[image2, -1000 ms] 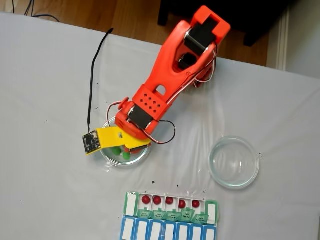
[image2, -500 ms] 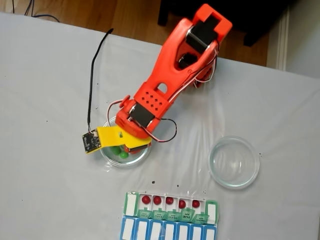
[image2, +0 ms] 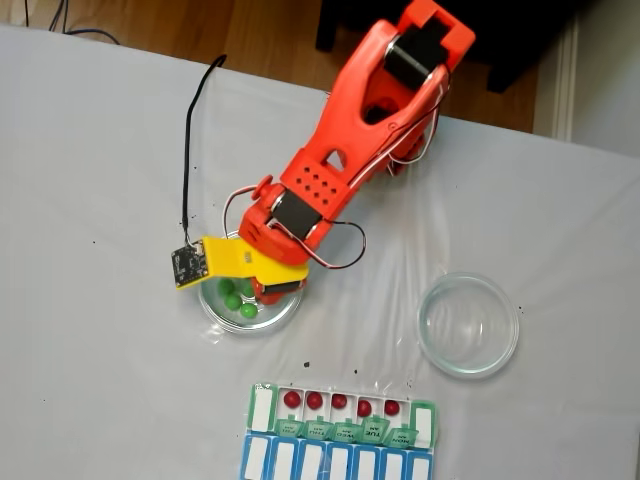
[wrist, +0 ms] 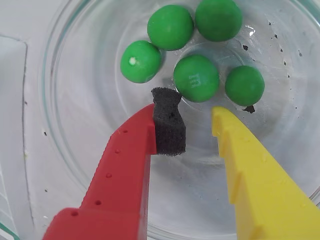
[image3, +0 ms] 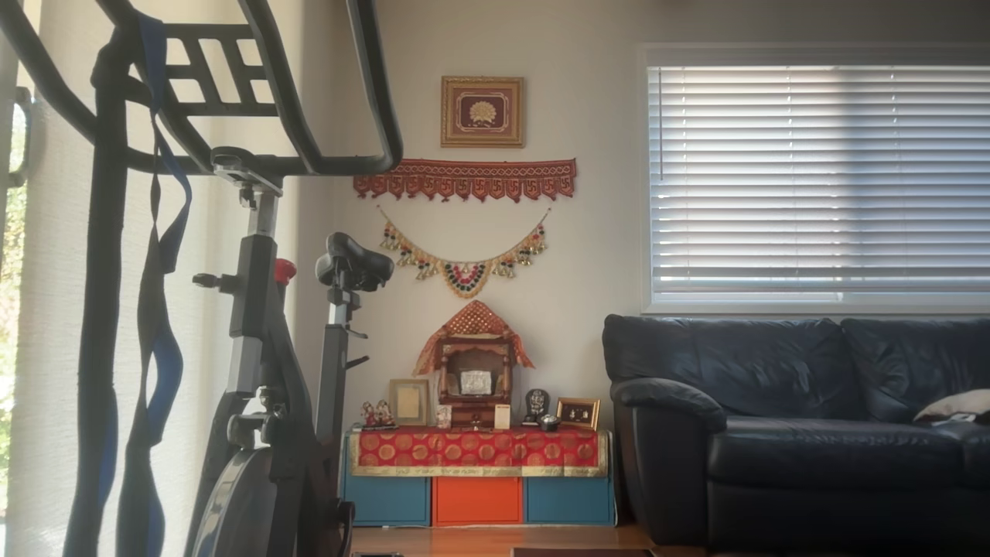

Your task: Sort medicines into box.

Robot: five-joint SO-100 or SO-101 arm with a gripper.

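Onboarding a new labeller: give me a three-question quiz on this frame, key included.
1. How many glossy green round balls lie in the round clear glass dish under the gripper?
2. True or false: the gripper's fingers are shut on a ball.
3. In the fixed view, what fills five compartments of the long white pill organiser with green lids: (a) green balls, (b) dark red balls, (c) nothing?

Key: 1. five; 2. false, open and empty; 3. b.
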